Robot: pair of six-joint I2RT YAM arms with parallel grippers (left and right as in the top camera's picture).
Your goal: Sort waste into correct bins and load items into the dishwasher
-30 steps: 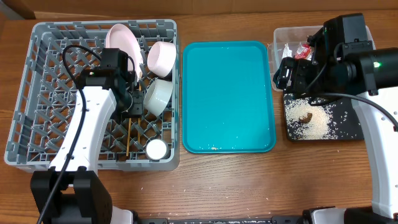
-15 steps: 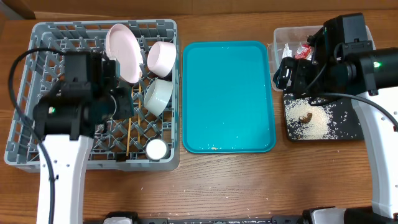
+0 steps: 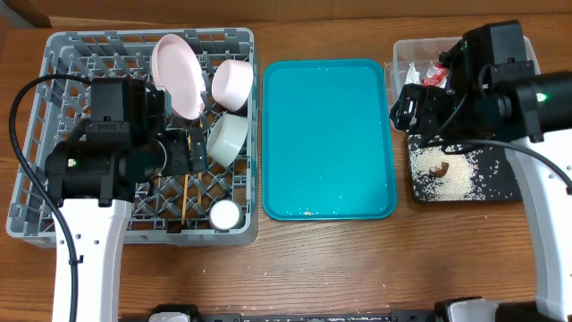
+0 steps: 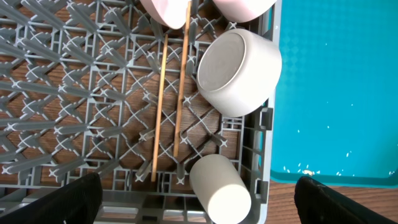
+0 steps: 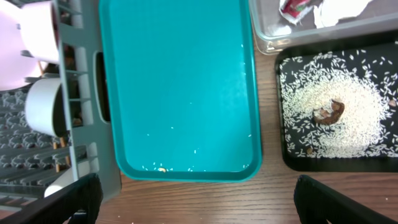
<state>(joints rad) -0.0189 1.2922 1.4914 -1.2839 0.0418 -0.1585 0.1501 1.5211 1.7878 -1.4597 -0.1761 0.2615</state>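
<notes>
Left gripper [image 4: 198, 202] and right gripper [image 5: 198, 199] both hung spread wide and empty. Stray rice grains [image 5: 160, 168] sat by the teal tray's [image 5: 180, 74] front edge, between the arms, left and frontward of the right fingers. Likely either arm's reach.

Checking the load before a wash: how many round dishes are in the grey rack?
4: a pink plate at the back, a pink bowl beside it, a white bowl in front, a small cup at the near edge. The left arm may hide more.

Grey plastic rack [image 4: 74, 93], wooden chopsticks [image 4: 160, 106], glossy teal tray [image 5: 180, 87].
</notes>
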